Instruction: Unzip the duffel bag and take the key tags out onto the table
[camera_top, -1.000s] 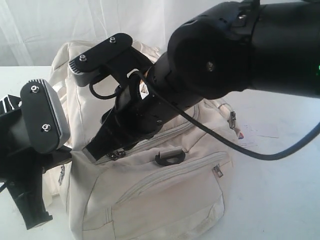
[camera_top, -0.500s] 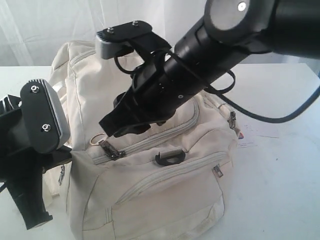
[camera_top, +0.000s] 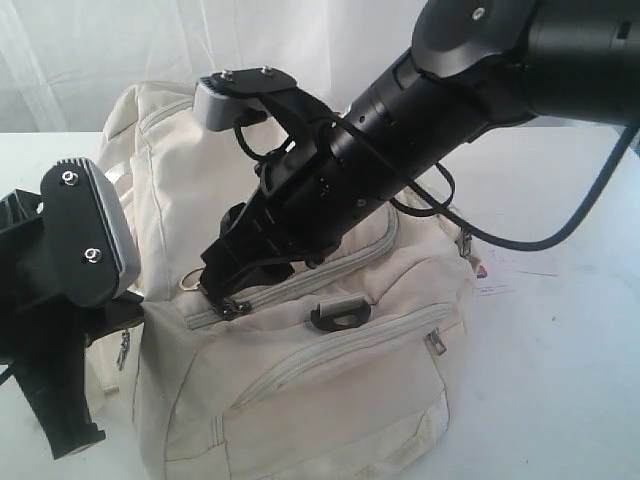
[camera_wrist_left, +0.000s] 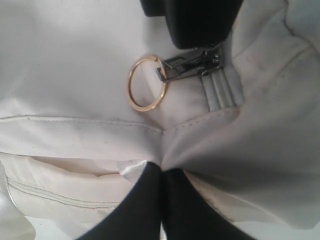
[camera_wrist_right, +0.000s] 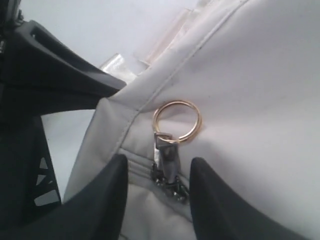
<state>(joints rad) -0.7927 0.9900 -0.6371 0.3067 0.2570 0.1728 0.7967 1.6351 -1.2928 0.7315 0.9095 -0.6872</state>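
The cream-white duffel bag (camera_top: 330, 370) lies on the white table (camera_top: 560, 380) with its zippers closed. My left gripper (camera_wrist_left: 161, 172) is shut on a fold of the bag's fabric at its end corner (camera_top: 150, 308). My right gripper (camera_wrist_right: 159, 172) is open, its fingers (camera_wrist_right: 107, 195) standing either side of the metal zipper pull (camera_wrist_right: 167, 165) with a gold ring (camera_wrist_right: 177, 121). That pull (camera_wrist_left: 190, 65) and ring (camera_wrist_left: 146, 82) also show in the left wrist view, as does the right gripper's dark tip (camera_wrist_left: 200, 22). The key tags are hidden.
A black strap ring (camera_top: 340, 316) sits on the bag's top, with a side-pocket zipper pull (camera_top: 436, 342) lower down. A paper label (camera_top: 510, 268) lies on the table right of the bag. White curtain hangs behind.
My right arm has come down, bringing its open fingers down around the zipper pull at the bag's left end. The left gripper has stayed shut on the fabric.
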